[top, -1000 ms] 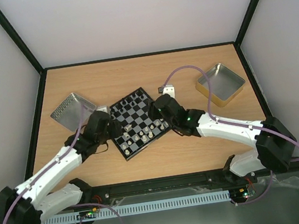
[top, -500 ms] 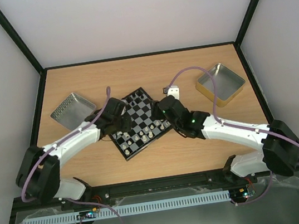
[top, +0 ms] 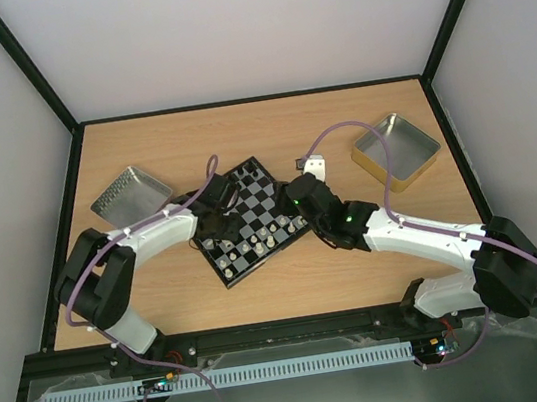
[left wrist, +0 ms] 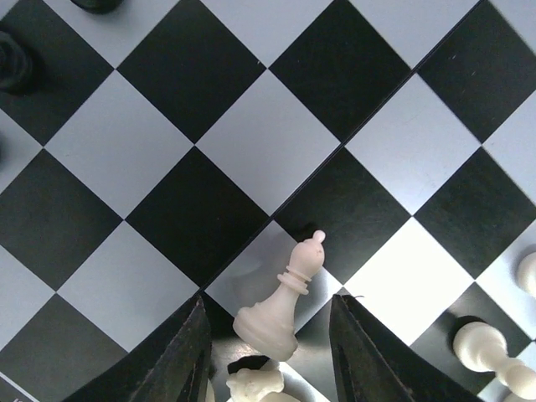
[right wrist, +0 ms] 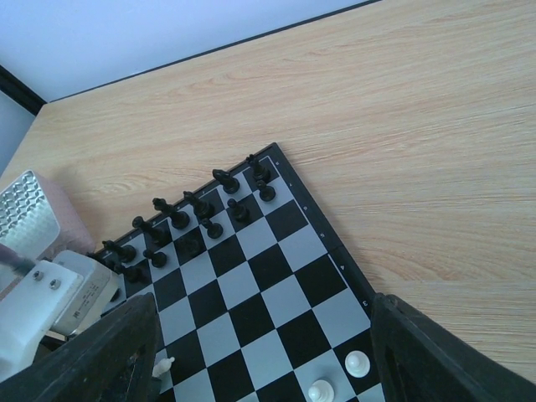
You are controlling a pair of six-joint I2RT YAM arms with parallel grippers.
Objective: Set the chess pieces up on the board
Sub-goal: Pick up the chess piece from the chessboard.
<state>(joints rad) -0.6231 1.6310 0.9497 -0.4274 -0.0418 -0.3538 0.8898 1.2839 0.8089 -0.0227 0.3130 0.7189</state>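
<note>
The board (top: 255,213) lies turned at an angle in the middle of the table. Black chess pieces (right wrist: 193,218) stand in two rows along its far edge. White chess pieces (top: 265,242) stand near its front edge. My left gripper (left wrist: 268,335) hangs low over the board's left part, and a cream-white bishop (left wrist: 289,293) sits between its fingers (left wrist: 188,360) with a gap on each side. A second white piece (left wrist: 255,385) lies just below the bishop. My right gripper (right wrist: 264,335) hovers wide open over the board's right corner (top: 294,202), with two white pawns (right wrist: 358,362) under it.
A silver tray (top: 129,196) stands at the back left and a gold tray (top: 395,150) at the back right. Bare wood (right wrist: 402,126) surrounds the board. The two wrists are close together over the board.
My left arm has swung from the board's left edge in over the board, and its fingers have drawn closer together. The right arm has barely moved.
</note>
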